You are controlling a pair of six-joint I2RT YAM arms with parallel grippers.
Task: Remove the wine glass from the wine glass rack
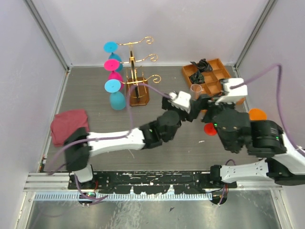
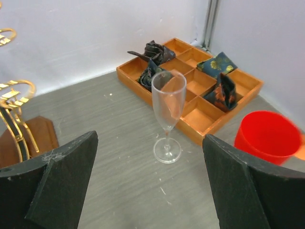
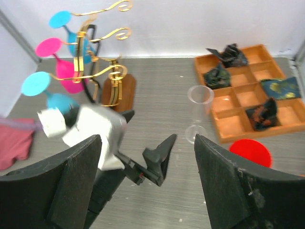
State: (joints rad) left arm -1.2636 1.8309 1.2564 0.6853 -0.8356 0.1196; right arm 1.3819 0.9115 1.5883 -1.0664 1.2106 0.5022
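Observation:
The gold wire wine glass rack (image 1: 136,71) stands on its brown base at the back left and also shows in the right wrist view (image 3: 95,62). Cyan (image 1: 112,86) and pink (image 1: 112,64) wine glasses hang from its left arms. A clear wine glass (image 1: 196,90) stands upright on the table beside the tray, off the rack. My left gripper (image 1: 198,105) is open and empty, and the clear glass (image 2: 168,102) stands ahead of its jaws, apart from them. My right gripper (image 1: 217,106) is open and empty, raised above the table in front of the glass (image 3: 198,114).
An orange-brown compartmented tray (image 1: 217,62) with dark folded items sits at the back right. A red glass (image 1: 209,128) and an orange one (image 1: 258,113) stand near the right arm. A dark red cloth (image 1: 69,125) lies at the left.

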